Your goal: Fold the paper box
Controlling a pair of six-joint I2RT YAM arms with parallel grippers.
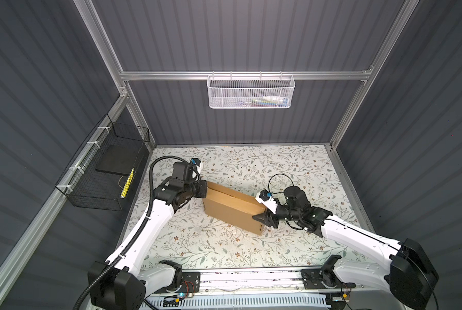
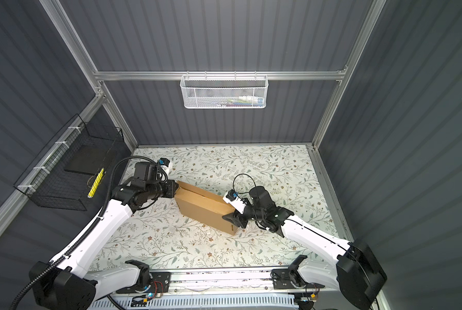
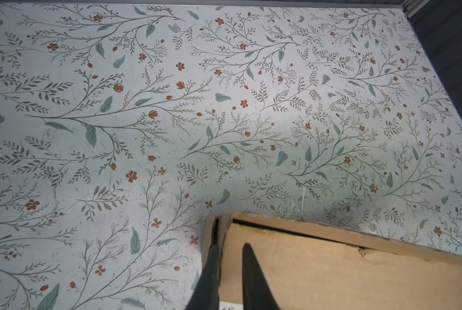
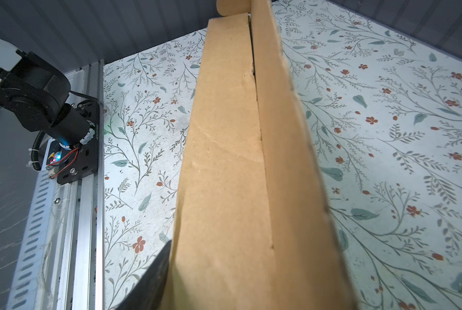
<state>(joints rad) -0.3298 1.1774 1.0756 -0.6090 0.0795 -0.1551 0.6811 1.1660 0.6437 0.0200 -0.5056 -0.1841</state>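
The paper box (image 1: 232,206) (image 2: 205,212) is plain brown cardboard, folded into a long, deep box shape, not yet closed, with a flap standing up along its back edge. It lies diagonally in the middle of the floral table. My left gripper (image 1: 206,189) (image 2: 176,189) is at the box's far left end. In the left wrist view the left gripper (image 3: 231,248) has its jaws narrowly set on either side of the end wall at a corner of the box (image 3: 331,273). My right gripper (image 1: 260,218) (image 2: 231,218) clamps the near right end across the box's thickness. The right wrist view shows one dark finger (image 4: 154,271) against the box (image 4: 224,161); the other finger is hidden.
A black wire basket (image 1: 103,171) hangs on the left wall. A white mesh basket (image 1: 250,91) hangs on the back wall. The arms' base rail (image 1: 251,276) runs along the front edge. Floral table surface (image 1: 291,171) lies open behind and in front of the box.
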